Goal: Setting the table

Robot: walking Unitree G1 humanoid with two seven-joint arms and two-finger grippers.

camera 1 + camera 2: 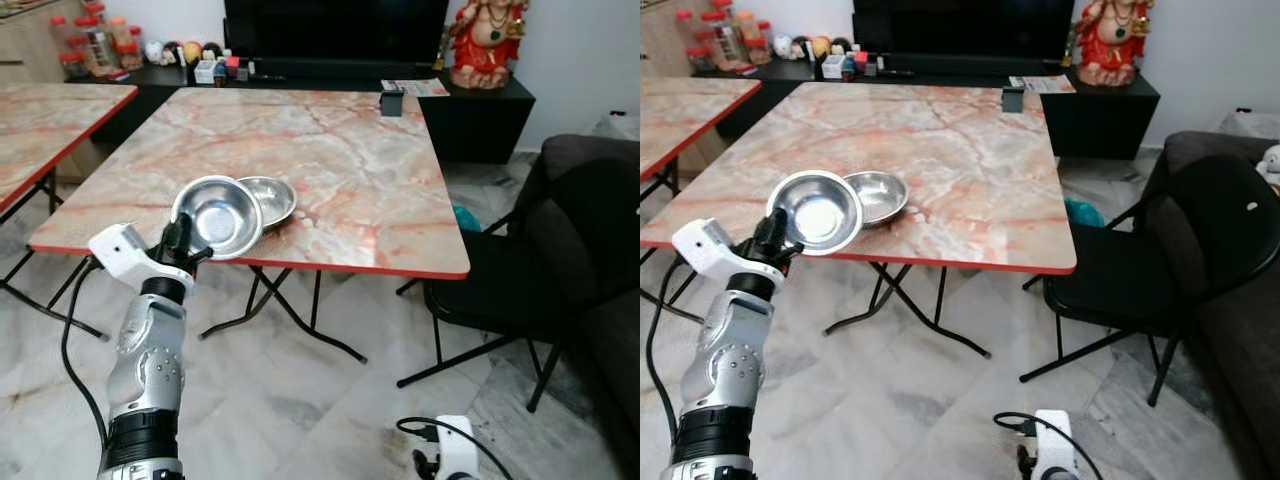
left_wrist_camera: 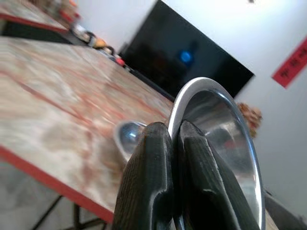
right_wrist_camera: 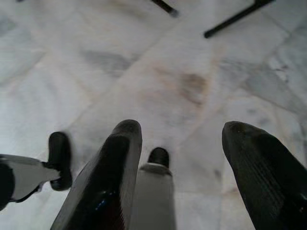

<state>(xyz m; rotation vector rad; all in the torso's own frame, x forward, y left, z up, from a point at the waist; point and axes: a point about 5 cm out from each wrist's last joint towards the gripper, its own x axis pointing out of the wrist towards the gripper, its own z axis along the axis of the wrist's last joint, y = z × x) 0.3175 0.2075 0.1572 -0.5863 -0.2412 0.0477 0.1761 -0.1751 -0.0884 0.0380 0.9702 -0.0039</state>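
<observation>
The left gripper (image 1: 180,248) sits at the near-left corner of the marble-patterned table (image 1: 340,180), its 2 black fingers (image 2: 153,182) pinched narrow on the rim of a steel bowl (image 1: 218,215). The bowl is tilted up off the tabletop, its open face turned toward the camera, and it stands just ahead of and above the fingertips. Just beyond it, further from the gripper, a second steel bowl (image 1: 270,198) rests flat on the table; the held bowl overlaps its near edge in the head views, and whether they touch cannot be told.

The grip looks like the main risk: the hold is on 1 thin, smooth metal edge, so the bowl could pivot or slip out if the wrist turns quickly. Swung forward, it could knock the resting bowl. Released this close to the red-trimmed table edge, it might tip off onto the floor.

Both bowls are round, shallow and polished, throwing bright reflections. The tabletop is glossy, pink-veined and flat, on thin black folding legs. To the right of the gripper, well apart, stands a black chair (image 1: 540,260) with a matte seat.

The right gripper (image 3: 177,163) hangs low over the pale tiled floor, its fingers spread wide and holding nothing.
</observation>
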